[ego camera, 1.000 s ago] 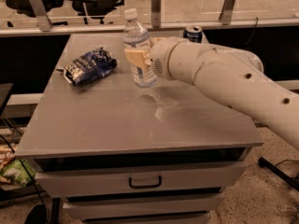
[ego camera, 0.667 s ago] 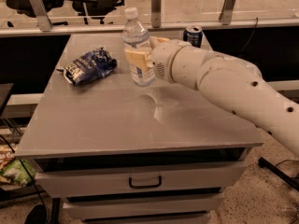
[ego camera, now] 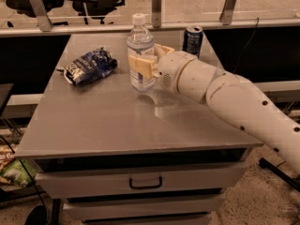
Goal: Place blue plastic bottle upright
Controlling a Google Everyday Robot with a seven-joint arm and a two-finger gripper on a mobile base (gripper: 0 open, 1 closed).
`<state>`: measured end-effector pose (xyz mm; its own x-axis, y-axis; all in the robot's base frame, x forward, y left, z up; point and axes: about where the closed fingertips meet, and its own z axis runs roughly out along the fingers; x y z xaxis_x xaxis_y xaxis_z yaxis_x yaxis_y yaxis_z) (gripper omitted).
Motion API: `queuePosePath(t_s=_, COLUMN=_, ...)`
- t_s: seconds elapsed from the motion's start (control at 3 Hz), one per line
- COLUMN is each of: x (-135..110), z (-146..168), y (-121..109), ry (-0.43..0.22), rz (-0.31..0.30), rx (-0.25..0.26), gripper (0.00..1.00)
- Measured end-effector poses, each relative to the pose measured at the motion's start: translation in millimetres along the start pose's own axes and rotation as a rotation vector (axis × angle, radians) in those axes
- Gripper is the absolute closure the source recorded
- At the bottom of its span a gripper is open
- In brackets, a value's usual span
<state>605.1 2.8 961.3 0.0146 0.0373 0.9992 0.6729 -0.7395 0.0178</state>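
The blue plastic bottle (ego camera: 139, 35), clear with a white cap and a white-and-blue label, stands upright on the grey metal table (ego camera: 112, 123), toward the back middle. My gripper (ego camera: 146, 61) reaches in from the right on a white arm and is shut around the bottle's middle. One cream finger crosses the front of the label and the other sits behind the bottle. The bottle's base appears to rest on the tabletop.
A dark blue soda can (ego camera: 192, 40) stands behind the arm at the back right. A dark blue and white snack bag (ego camera: 89, 65) lies at the back left. Drawers (ego camera: 145, 182) sit under the tabletop. A rail with metal posts runs behind the table.
The bottle and gripper have shifted slightly down and toward the front. The arm has stretched out a bit lower over the table. The grip on the bottle is unchanged.
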Motion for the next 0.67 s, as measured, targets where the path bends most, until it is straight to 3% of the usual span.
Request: queuePosePath(t_s=0.67, x=-16.6, z=-6.0, y=-3.3, ry=0.025, rz=0.037, rx=0.015, gripper=1.0)
